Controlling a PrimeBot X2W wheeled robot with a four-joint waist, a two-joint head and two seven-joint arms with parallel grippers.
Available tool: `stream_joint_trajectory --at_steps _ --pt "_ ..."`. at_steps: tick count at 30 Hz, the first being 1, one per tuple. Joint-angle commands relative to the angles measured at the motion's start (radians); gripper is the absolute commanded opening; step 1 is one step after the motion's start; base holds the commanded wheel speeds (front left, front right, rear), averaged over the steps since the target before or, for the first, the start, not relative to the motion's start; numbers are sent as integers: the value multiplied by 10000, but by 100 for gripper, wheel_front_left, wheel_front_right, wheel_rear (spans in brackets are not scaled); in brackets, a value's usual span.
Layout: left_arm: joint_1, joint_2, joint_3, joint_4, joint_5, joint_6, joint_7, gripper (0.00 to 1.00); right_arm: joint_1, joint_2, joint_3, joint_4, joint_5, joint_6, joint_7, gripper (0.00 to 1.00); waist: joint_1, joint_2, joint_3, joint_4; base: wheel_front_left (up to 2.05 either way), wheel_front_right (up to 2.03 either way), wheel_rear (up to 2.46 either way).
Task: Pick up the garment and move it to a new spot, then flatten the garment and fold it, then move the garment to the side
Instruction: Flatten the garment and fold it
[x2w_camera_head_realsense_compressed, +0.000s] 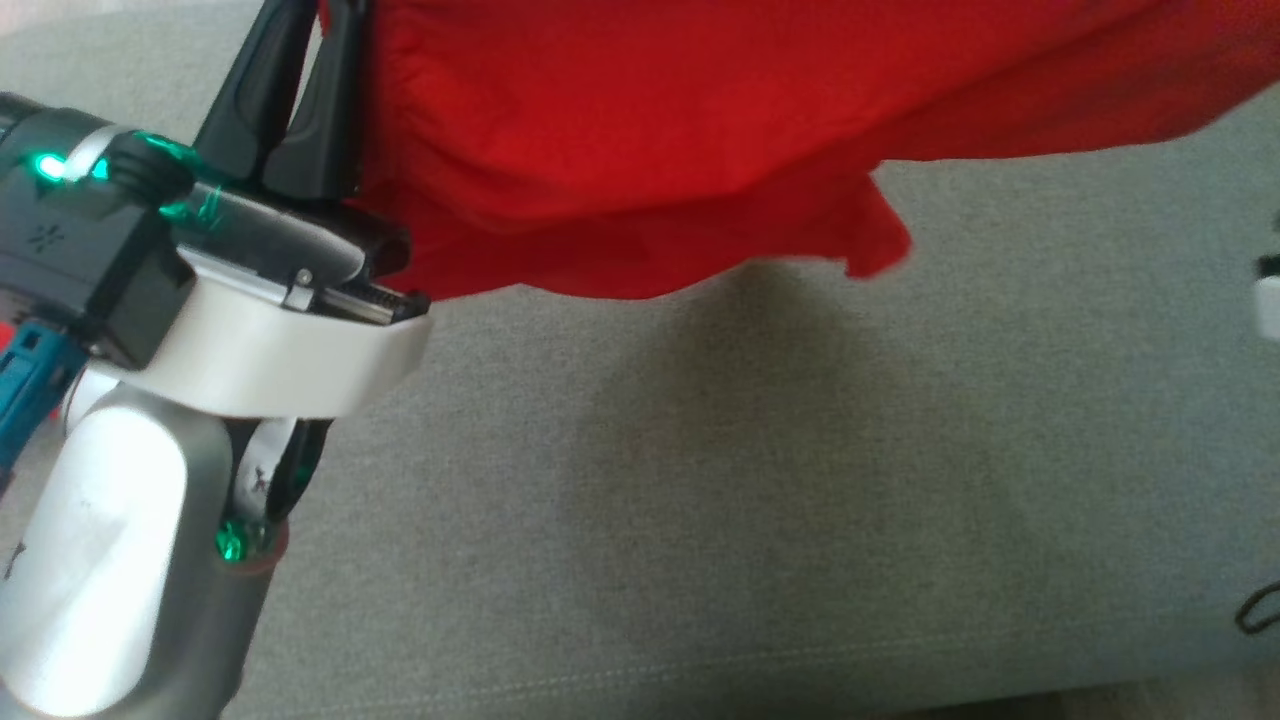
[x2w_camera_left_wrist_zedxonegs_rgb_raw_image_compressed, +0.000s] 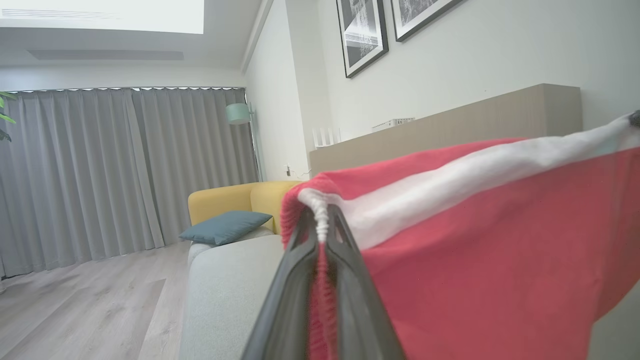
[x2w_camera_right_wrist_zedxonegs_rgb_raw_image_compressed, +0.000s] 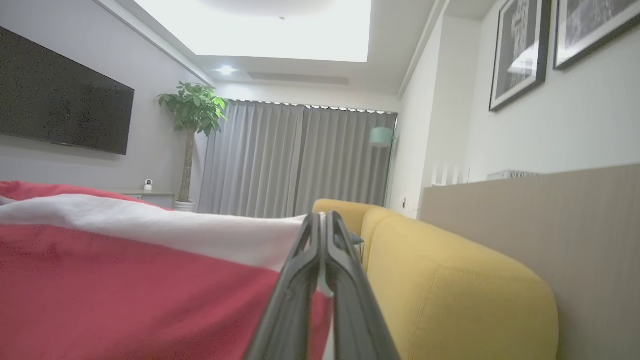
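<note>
Left fingers (x2w_camera_left_wrist_zedxonegs_rgb_raw_image_compressed: 292, 285), up at ten o'clock, clamp the red garment's (x2w_camera_head_realsense_compressed: 700, 130) white-banded edge; right fingers (x2w_camera_right_wrist_zedxonegs_rgb_raw_image_compressed: 295, 300) pinch that edge too, cloth stretched toward two o'clock above the grey sofa (x2w_camera_head_realsense_compressed: 800, 500).

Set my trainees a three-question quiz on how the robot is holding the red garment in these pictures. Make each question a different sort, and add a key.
1. True or false: the red garment lies flat on the grey seat.
2. Which is shut on the garment? A: the left gripper alone. B: the right gripper alone. C: both.
3. What colour is the band along the garment's held edge?
Key: 1, false: it hangs above the seat and casts a shadow on it. 2, C. 3, white.
</note>
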Motion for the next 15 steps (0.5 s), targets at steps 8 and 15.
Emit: stream_joint_trajectory --at_steps 8,15 --pt "-975 362 466 -155 -369 -166 603 0 -947 -277 -114 -243 461 39 639 0 0 -1 66 -74 0 0 0" --pt "-3009 -127 469 2549 -1044 -825 192 0 -3011 -570 524 2095 1277 39 369 0 0 -1 673 -90 0 0 0"
